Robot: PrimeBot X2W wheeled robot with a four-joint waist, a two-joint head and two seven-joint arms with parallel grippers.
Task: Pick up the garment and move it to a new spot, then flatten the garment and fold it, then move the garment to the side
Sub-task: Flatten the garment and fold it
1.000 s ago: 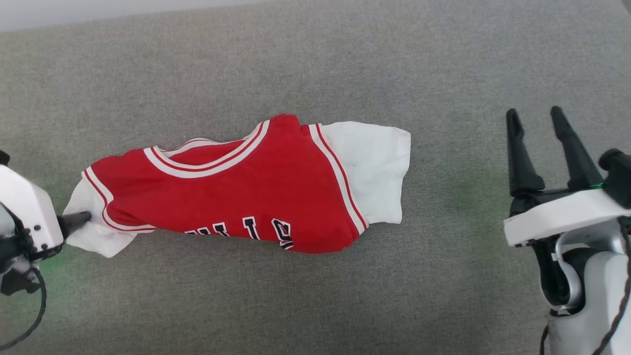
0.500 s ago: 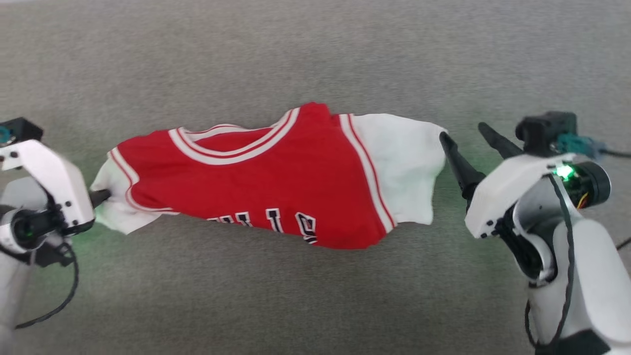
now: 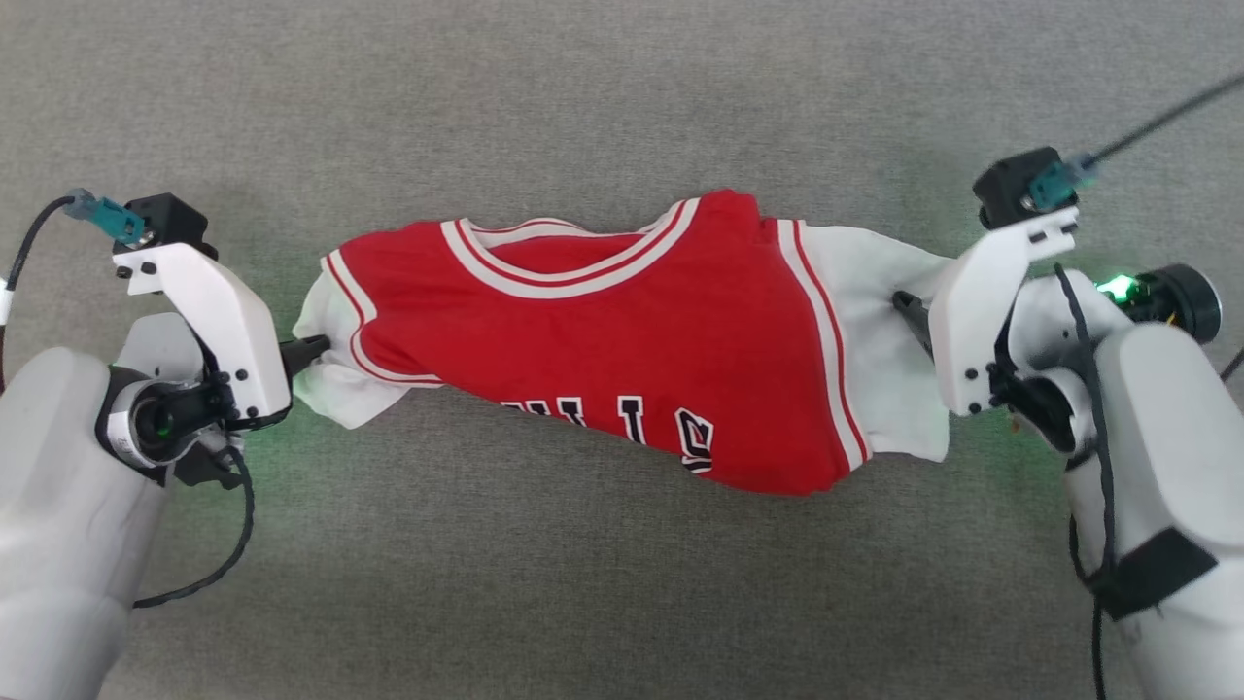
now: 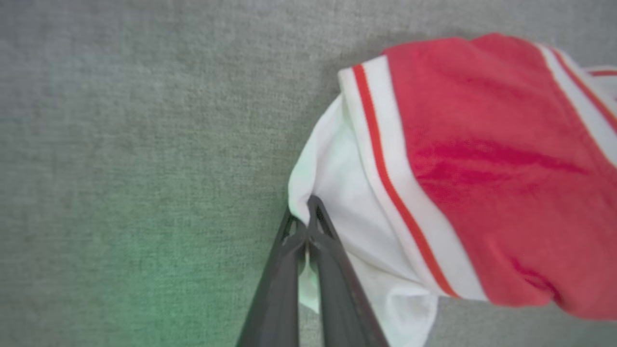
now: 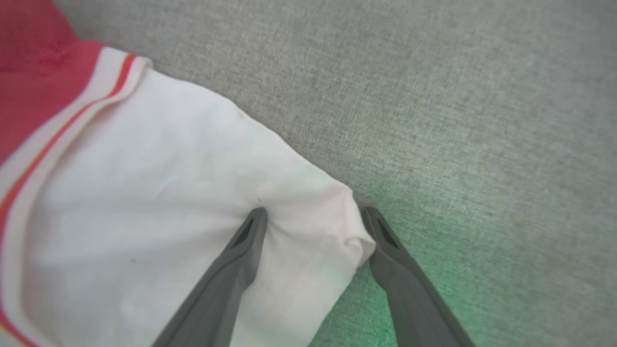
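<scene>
Two sets of fingers flank the garment (image 3: 622, 340) in the head view. It lies stretched across the grey surface (image 3: 622, 603), red front up. The left fingers (image 3: 313, 352) are pinched shut on the garment's left white panel. The right fingers (image 3: 909, 309) reach into its right white panel.

In the left wrist view, the left fingers (image 4: 313, 226) are closed tight on a small fold of white cloth, just beside the garment's (image 4: 482, 168) striped trim.

In the right wrist view, the right fingers (image 5: 241, 250) stand wide apart astride the garment's (image 5: 144, 183) white corner. One presses on the cloth and the other sits just beside its edge, with nothing gripped yet.

We judge the garment soft, light and limp, so it will sag and bunch between two holds. We think the outer corners are the best places to pinch it, and a thin fold like the left one may slip.

A second ago the left fingers had not yet closed, and the right fingers stood well apart from the garment. The head camera has shifted too, so the garment's new place in the picture is not its own movement.
</scene>
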